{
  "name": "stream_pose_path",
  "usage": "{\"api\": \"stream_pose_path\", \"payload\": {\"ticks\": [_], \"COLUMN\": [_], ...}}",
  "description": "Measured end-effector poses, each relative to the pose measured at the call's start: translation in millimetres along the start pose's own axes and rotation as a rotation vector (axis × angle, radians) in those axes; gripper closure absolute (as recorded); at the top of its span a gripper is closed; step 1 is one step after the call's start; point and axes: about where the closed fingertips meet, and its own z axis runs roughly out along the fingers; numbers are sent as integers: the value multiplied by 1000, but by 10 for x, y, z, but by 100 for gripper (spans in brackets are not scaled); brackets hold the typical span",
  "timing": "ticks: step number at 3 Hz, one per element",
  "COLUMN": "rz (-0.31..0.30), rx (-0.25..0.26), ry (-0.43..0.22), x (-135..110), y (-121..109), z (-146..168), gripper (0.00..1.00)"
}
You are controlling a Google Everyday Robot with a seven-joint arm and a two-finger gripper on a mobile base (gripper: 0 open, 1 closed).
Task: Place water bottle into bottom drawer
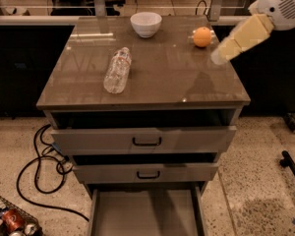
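Your bottle (117, 70) lies on its side, left on the desk (187, 85), clear, crinkled, cap pointing rearward. Your bottom drawer (146, 214) stands pulled open. The gripper (220, 56) hangs over the desk's right edge.
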Motion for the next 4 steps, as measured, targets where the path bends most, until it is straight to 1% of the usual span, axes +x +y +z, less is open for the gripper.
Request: {"api": "stream_pose_path", "payload": {"ticks": [1, 2, 3, 4], "rz": [214, 383, 556, 587], "rx": [-76, -137, -140, -146], "ry": [-111, -92, 19, 13], "x": [-296, -457, -543, -552], "y": [-238, -431, -479, -467], "z": [373, 816, 1163, 1170], "gripper": [0, 0, 0, 0]}}
